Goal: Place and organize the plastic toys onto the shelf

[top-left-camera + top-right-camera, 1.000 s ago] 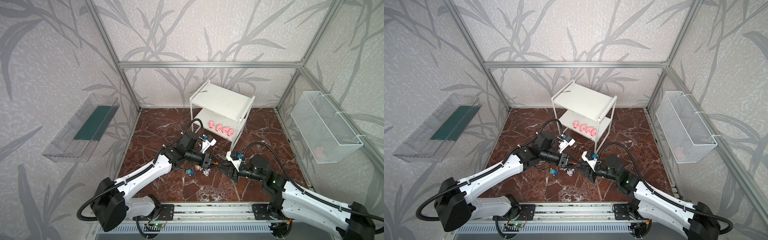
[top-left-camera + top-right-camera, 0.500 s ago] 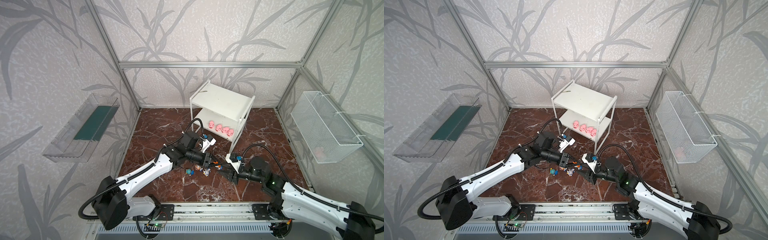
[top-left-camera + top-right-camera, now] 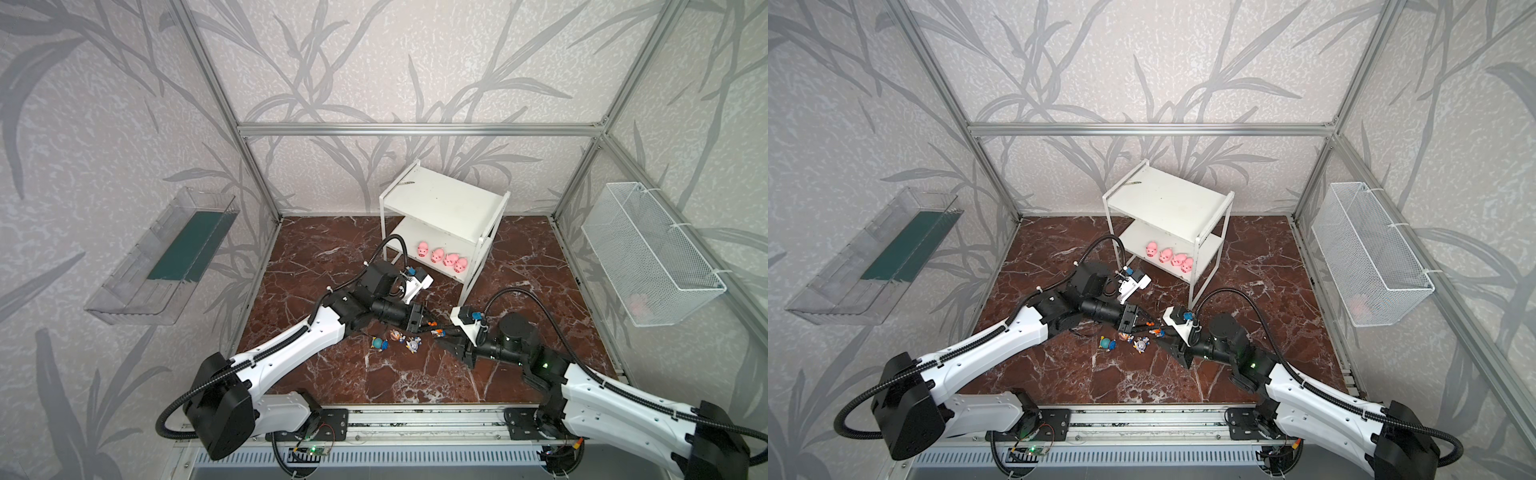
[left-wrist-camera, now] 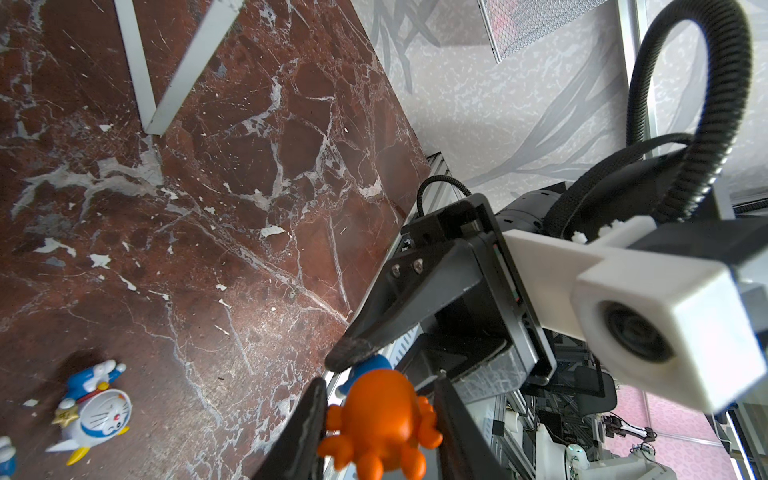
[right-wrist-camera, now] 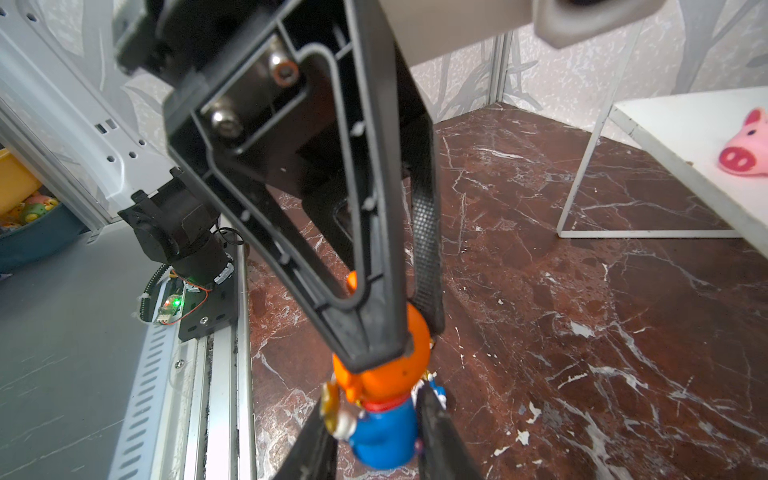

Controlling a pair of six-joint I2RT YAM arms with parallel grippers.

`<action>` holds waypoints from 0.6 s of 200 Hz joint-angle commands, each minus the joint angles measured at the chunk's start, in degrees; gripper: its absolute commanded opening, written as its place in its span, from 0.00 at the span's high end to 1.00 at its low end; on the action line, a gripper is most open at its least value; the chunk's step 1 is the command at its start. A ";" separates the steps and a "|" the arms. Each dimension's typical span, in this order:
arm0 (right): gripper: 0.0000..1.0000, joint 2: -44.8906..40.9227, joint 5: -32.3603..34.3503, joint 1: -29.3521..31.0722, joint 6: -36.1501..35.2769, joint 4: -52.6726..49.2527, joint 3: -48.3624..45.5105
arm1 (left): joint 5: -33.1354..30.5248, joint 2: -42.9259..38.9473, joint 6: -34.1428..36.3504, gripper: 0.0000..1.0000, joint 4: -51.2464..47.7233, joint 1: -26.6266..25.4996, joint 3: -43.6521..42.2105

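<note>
Where the white two-tier shelf [image 3: 444, 199] stands at the back of the marble floor [image 3: 332, 257], its lower board carries four pink pigs [image 3: 442, 258] in a row. The wire mesh basket [image 3: 648, 257] holds one blurred pink item. The clear wall tray [image 3: 166, 266] holds a dark green panel. Above the floor, the left gripper [image 4: 376, 432] clamps the orange spiky head of a figurine [image 5: 390, 374] and the right gripper [image 5: 374, 453] pinches its blue body. Its long axis runs gripper to gripper, head toward the left arm. Three other figurines [image 3: 395, 338] lie on the floor just beside.
</note>
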 commanded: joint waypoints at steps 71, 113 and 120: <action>0.79 0.77 0.76 0.20 0.26 3.77 -0.09 | 1.44 -0.76 1.79 0.59 -1.67 0.07 1.90; 0.80 0.90 1.57 0.20 4.64 8.26 -0.88 | 1.37 -3.04 0.49 0.44 3.34 -0.49 -0.33; 0.80 0.99 2.04 0.18 5.54 8.89 -1.02 | 1.19 -3.45 0.21 0.43 4.30 -0.63 -0.72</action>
